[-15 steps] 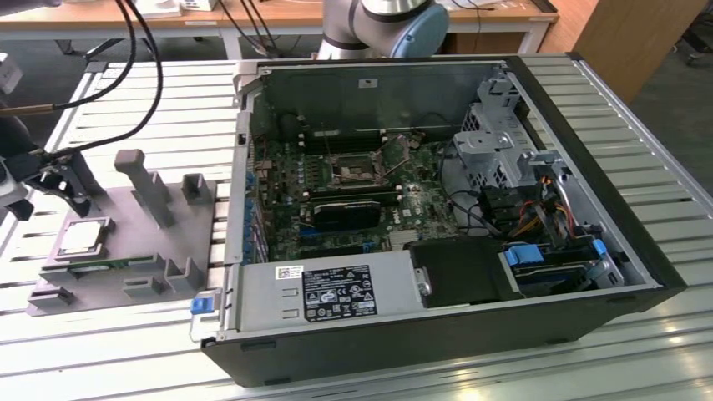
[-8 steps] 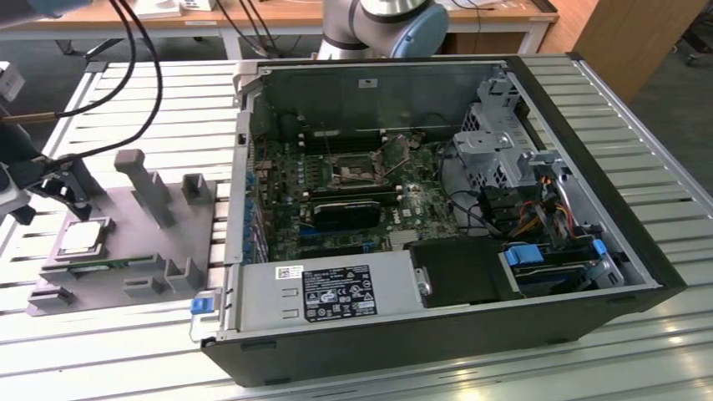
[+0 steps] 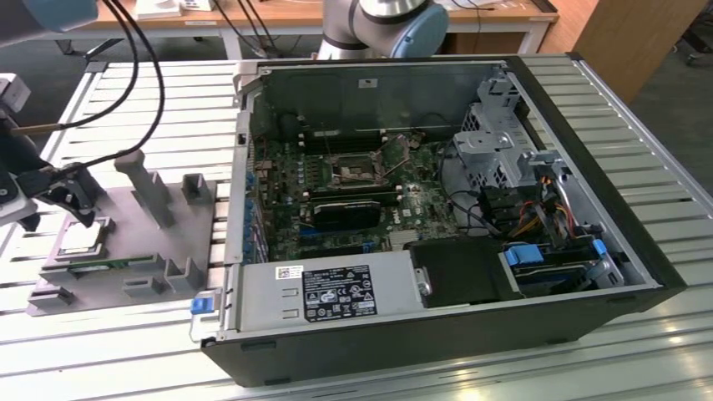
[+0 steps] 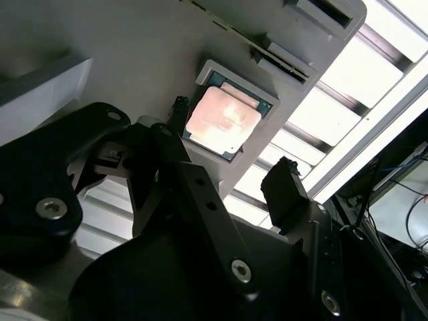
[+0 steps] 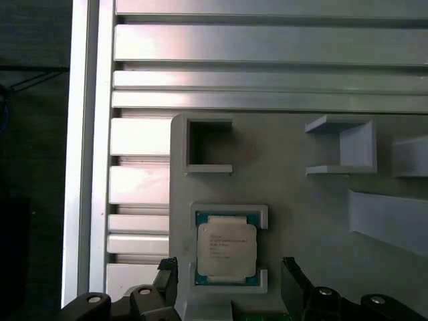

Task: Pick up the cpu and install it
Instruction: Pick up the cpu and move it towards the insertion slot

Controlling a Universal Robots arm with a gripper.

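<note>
The cpu (image 5: 227, 249) lies flat, metal face up, in its seat on the grey holder plate (image 5: 301, 221), directly beneath the gripper (image 5: 227, 267). The gripper's two fingers are spread, one off each of two opposite edges of the chip and not touching it. The plate rests on a slatted metal table (image 3: 145, 334), to the exterior view's left of the open computer case (image 3: 368, 92), whose board socket (image 3: 354, 171) sits well apart.
</note>
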